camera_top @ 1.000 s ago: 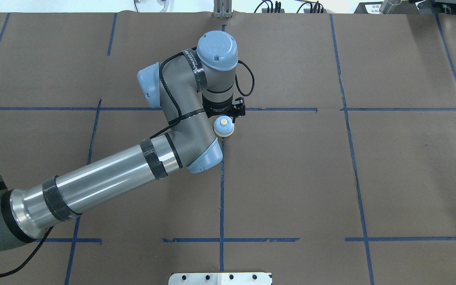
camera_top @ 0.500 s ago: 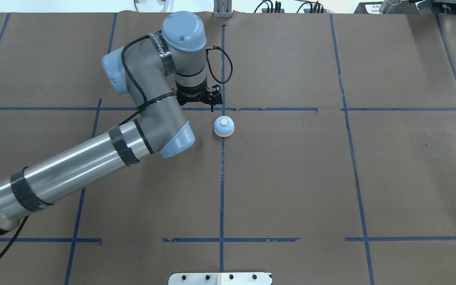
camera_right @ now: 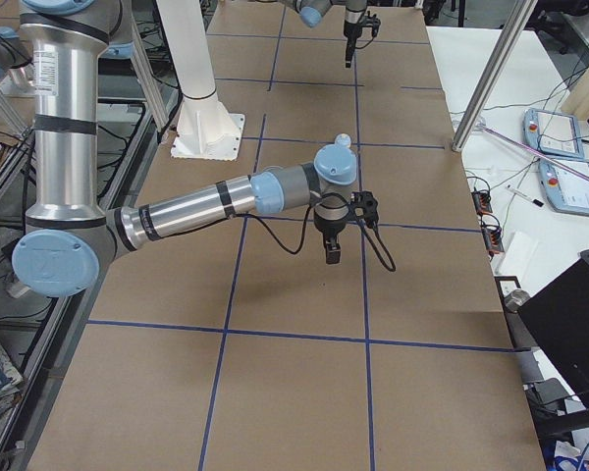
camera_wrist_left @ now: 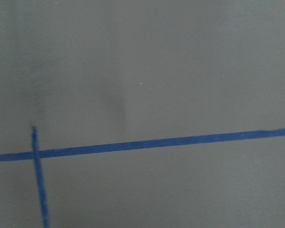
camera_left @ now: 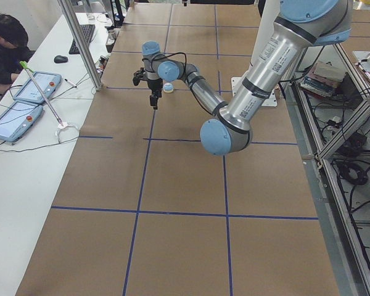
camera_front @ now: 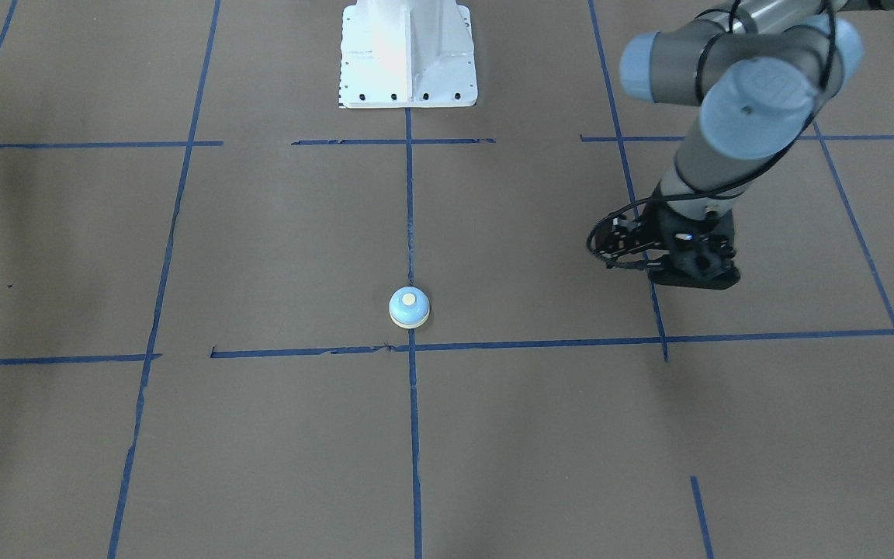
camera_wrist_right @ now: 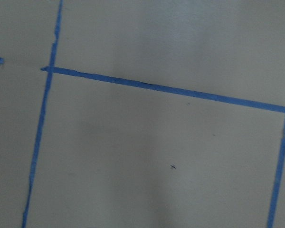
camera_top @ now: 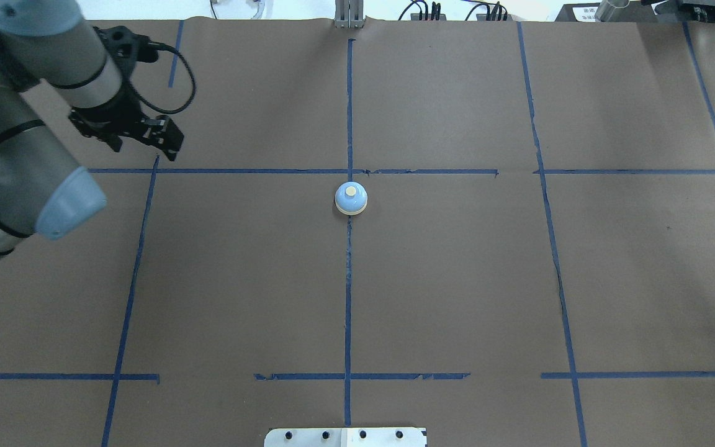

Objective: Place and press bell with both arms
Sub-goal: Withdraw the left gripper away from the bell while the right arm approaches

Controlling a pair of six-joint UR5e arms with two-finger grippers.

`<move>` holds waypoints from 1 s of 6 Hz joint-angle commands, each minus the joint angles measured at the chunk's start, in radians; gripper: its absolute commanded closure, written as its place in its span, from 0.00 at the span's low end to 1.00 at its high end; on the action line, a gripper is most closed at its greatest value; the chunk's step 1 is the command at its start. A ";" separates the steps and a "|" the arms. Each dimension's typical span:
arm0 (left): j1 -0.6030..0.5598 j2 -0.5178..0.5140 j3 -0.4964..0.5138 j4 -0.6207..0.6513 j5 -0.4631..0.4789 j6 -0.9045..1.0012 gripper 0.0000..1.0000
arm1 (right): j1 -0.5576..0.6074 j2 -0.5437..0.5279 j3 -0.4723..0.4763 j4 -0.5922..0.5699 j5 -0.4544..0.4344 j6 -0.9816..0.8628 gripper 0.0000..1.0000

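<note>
Light-blue domed bell [camera_top: 350, 198] is standing alone on brown tabletop [camera_top: 457, 279]; black left gripper [camera_top: 165, 144] and right gripper [camera_right: 332, 255] are hovering well away, the left wide open, the right's opening untellable.

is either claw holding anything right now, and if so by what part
Nothing is held. The bell sits alone on the table, well apart from the left claw, and the right claw shows nothing in it either.
</note>
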 commanded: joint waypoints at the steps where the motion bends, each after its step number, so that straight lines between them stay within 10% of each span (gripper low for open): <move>1: -0.157 0.208 -0.112 0.005 -0.069 0.239 0.00 | -0.192 0.167 -0.004 -0.003 -0.024 0.285 0.00; 4: -0.435 0.423 -0.008 -0.006 -0.157 0.681 0.00 | -0.494 0.437 -0.027 -0.009 -0.196 0.744 0.00; 6: -0.552 0.450 0.078 -0.008 -0.227 0.831 0.00 | -0.634 0.700 -0.257 -0.025 -0.349 0.922 0.00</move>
